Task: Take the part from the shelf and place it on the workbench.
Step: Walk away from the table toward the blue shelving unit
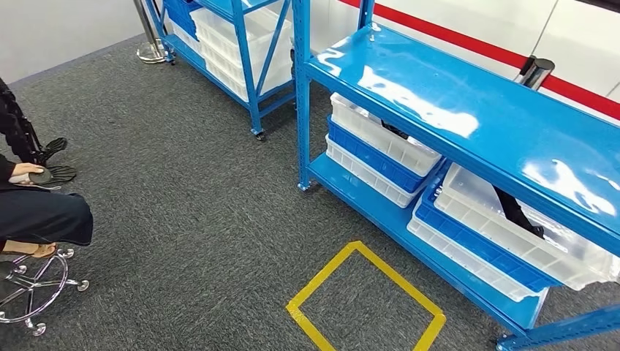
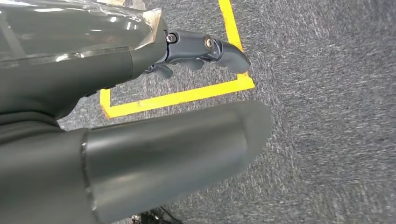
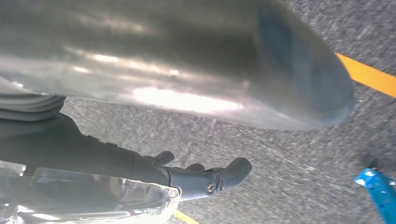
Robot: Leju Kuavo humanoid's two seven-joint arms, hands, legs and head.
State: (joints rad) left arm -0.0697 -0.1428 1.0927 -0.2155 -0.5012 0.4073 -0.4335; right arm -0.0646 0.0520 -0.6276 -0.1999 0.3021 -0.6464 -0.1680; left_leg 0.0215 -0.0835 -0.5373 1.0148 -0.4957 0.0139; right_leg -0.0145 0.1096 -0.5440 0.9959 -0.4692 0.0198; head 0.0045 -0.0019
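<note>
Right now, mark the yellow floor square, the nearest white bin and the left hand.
Yellow square (image 1: pixel 322 279), head view, left tape edge.
Nearest white bin (image 1: pixel 504 235), head view, front wall.
Left hand (image 2: pixel 201 52), left wrist view, dark fingers.

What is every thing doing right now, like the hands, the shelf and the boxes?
Left hand: holds nothing, fingers apart, hanging over grey carpet.
Right hand: holds nothing, fingers apart.
Blue metal shelf: top bare and shiny.
White and blue plastic bins: stacked on the lower shelf.
Yellow tape square: flat on the carpet, nothing inside.
</note>
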